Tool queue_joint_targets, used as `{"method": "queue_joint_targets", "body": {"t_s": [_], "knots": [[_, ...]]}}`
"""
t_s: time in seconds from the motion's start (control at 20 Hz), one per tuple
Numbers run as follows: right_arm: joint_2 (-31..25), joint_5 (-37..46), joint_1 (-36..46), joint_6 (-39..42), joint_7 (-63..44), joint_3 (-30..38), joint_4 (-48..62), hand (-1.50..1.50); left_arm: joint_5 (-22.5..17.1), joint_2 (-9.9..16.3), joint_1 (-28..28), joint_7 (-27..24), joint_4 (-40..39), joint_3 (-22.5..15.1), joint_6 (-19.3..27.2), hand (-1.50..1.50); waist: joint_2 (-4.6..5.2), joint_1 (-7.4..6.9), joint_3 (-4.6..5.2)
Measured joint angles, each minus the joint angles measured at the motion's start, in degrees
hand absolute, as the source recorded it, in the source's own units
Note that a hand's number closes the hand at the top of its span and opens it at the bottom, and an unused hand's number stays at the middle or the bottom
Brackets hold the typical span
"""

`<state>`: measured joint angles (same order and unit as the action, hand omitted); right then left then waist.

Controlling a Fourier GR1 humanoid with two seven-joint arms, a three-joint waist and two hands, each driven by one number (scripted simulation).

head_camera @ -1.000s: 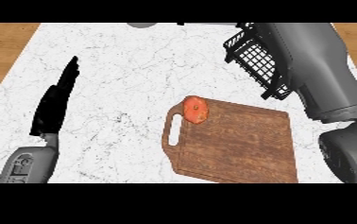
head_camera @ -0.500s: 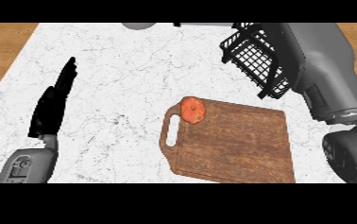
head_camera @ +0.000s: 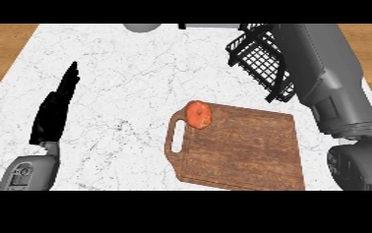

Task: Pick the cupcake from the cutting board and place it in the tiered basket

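Nearest you, the cutting board (head_camera: pixel 243 151) lies on the white worktop (head_camera: pixel 138 79), and a tomato (head_camera: pixel 198 115) sits on its far left corner, just beside the handle slot. Nothing is touching it, and you are past the start: the pick is already made. Your left hand (head_camera: pixel 54 106) rests at the left side of the worktop with its fingers straight and together, holding nothing, well apart from the board. Of your right arm only the grey forearm (head_camera: pixel 327 79) shows, crossing the right side; the right hand itself is out of view. The next move calls for finishing the placing of the cupcake in the basket. Farther off, the black basket (head_camera: pixel 258 60) stands beyond the board; you cannot tell whether anything is in it, as the forearm hides part of it.
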<state>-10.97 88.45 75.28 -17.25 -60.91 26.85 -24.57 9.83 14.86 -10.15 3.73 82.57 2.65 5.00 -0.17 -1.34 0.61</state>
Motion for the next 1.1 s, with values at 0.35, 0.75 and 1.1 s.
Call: {"method": "queue_joint_targets", "body": {"t_s": [0.35,0.75,1.1], "knots": [[2.29,0.98,-4.52,-9.32,1.30,0.18,-5.88,-1.50,-0.39,1.01,0.49,-0.04,0.55,0.95,-0.97,0.00,-0.09,0.32,-0.18],[4.10,6.35,-6.40,-10.91,-1.48,-1.68,-16.60,-1.50,0.05,0.28,2.33,-0.47,0.69,1.33,-0.19,0.00,-0.33,1.70,-0.50],[8.96,7.13,-10.44,-7.76,-5.12,-0.02,-31.29,-1.50,0.28,0.45,3.67,0.50,1.82,1.75,0.08,0.00,-1.21,3.45,-0.56]]}}
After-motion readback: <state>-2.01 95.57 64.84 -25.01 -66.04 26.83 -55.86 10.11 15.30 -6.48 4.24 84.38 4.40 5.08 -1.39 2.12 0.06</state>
